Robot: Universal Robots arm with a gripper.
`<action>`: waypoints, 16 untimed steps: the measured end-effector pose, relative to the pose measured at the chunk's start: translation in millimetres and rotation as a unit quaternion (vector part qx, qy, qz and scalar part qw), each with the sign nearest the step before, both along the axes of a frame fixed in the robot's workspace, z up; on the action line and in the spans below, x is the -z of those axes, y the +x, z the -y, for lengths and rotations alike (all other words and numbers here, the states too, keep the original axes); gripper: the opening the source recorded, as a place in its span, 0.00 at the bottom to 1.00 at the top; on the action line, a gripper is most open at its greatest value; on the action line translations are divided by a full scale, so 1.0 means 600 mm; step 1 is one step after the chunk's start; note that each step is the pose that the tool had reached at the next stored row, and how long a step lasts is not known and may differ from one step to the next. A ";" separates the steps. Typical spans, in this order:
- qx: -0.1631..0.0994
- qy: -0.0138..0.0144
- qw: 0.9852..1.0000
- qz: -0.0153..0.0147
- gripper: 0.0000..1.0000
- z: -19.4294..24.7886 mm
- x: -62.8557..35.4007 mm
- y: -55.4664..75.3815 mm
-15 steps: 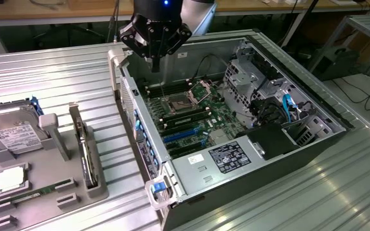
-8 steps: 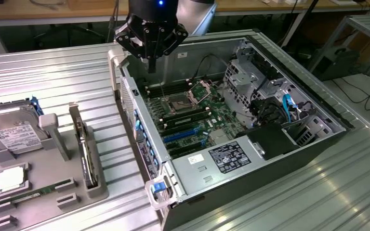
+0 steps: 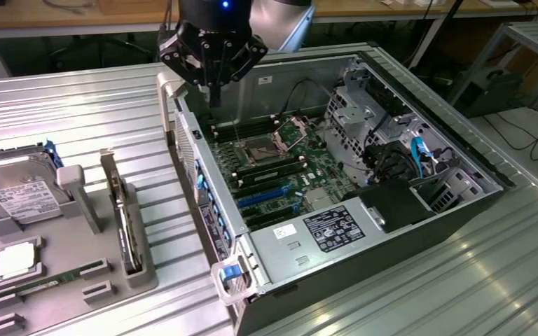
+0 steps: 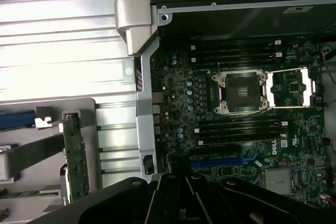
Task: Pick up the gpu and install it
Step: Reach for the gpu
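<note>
Grey holder up front has the gpu standing on its thin edge — untouched. Farther back, over the open computer case, the gripper hangs with fingers clenched on nothing; coming down clenched, it might knock against the computer.

surface: ribbed metal table | on it: open pc case, grey parts holder beside it

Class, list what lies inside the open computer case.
Motherboard with a bare CPU socket, memory slots, blue slots, blue cables and a black box. Whatever lies beneath the board and box is covered.
</note>
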State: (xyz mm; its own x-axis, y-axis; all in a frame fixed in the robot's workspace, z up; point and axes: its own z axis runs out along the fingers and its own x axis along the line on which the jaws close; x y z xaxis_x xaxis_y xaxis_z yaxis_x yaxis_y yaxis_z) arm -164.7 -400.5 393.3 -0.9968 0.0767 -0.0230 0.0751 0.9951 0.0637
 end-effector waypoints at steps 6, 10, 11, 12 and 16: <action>0.000 0.000 1.000 0.000 0.11 0.0000 0.000 -0.008; 0.000 0.000 1.000 0.000 0.11 0.0000 0.000 -0.012; 0.000 0.000 1.000 0.000 0.11 0.0000 0.000 -0.014; 0.000 0.000 1.000 0.000 0.11 0.0000 0.000 -0.015; 0.000 0.000 1.000 0.000 0.11 0.0000 0.000 -0.019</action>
